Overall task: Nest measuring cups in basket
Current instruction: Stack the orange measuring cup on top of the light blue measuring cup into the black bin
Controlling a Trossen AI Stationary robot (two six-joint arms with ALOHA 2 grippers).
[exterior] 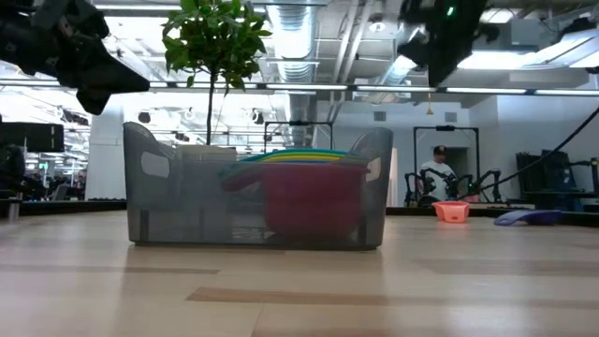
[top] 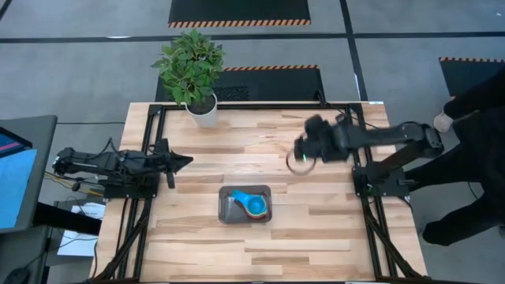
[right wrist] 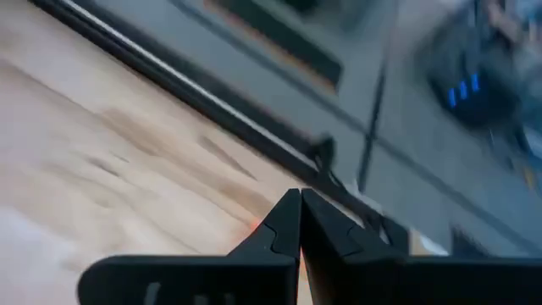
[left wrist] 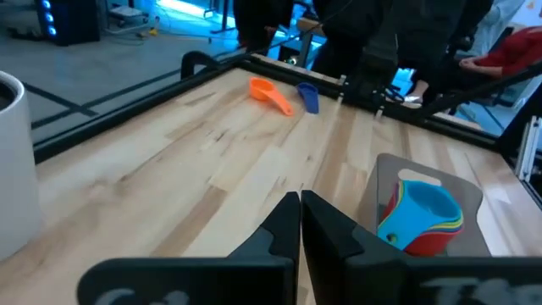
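Note:
The grey basket (top: 229, 211) stands on the table's near middle. It holds a nested stack of measuring cups (top: 254, 204) with a light blue one on top, and red and yellow ones below (left wrist: 421, 217). An orange cup (left wrist: 270, 94) and a dark blue cup (left wrist: 308, 97) lie on the table near its right edge. They also show in the low view, the orange cup (exterior: 452, 211) and the blue cup (exterior: 527, 217). My right gripper (top: 300, 154) is shut and empty, high above the table right of centre. My left gripper (top: 186, 161) is shut and empty at the left.
A white pot with a green plant (top: 202, 110) stands at the table's far edge, left of centre. A person in dark clothes (top: 473, 118) stands beyond the table's right edge. Bare wood lies between the basket and the loose cups.

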